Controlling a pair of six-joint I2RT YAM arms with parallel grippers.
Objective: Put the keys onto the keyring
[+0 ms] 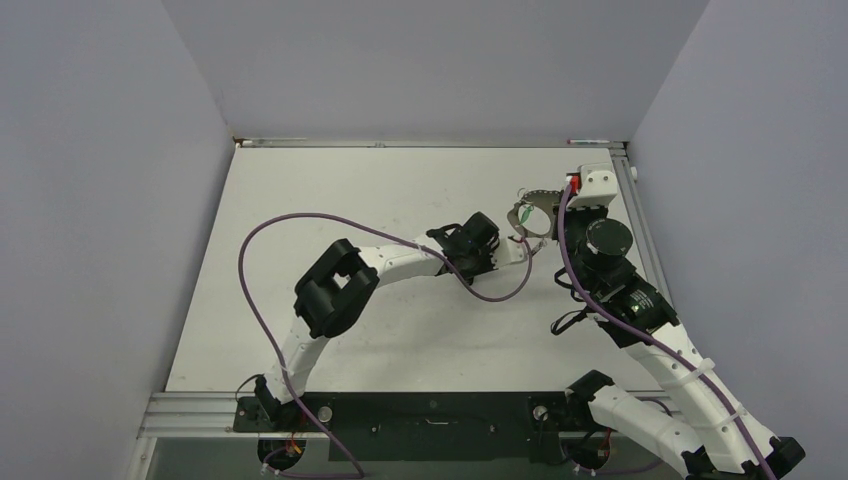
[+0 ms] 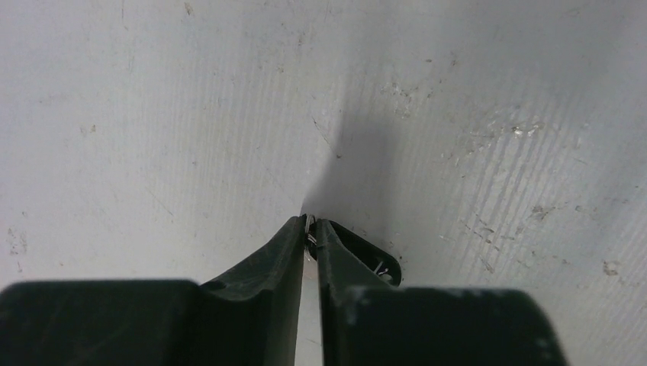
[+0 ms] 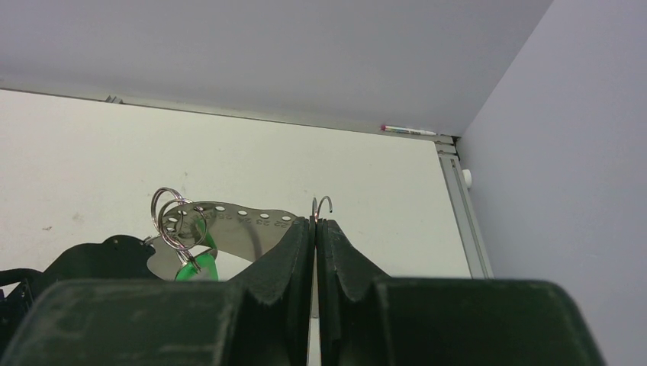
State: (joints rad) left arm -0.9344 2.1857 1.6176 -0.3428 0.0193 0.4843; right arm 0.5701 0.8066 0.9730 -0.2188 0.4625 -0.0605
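Keyring (image 3: 314,210), far right quarter of the table, close to the rear corner: a thin grey wire with a hooked free end shows, standing up out of the right gripper (image 3: 315,223), whose fingers are pressed together on it. Just to its left hangs the keyring's curved metal strip (image 3: 244,229) pierced by a row of small holes, carrying a pair of small split rings (image 3: 169,213) and a key with a green head (image 3: 197,268). How the strip joins the wire cannot be made out. The left gripper (image 2: 311,225) comes in low from the left, its tip just beside this cluster. Its fingers are drawn in to a narrow slit, with a small silver piece (image 2: 308,226) nipped at the tips; whether that is a key or wire cannot be told. A black object (image 2: 375,259) with a metallic glint lies against the outer side of one finger. Beneath, the white table (image 1: 330,200) is matt, finely ridged and marked by scratches, scuffs and dark specks, and the left gripper casts a soft shadow on it. An aluminium rail (image 3: 458,206) borders the table's right edge. A slim white pen with a red tip (image 3: 408,130) lies along the far edge by the corner. Plain pale lilac walls (image 1: 430,70) close the table in on three sides. A purple cable (image 1: 250,290) loops over the left arm above the near half of the table.
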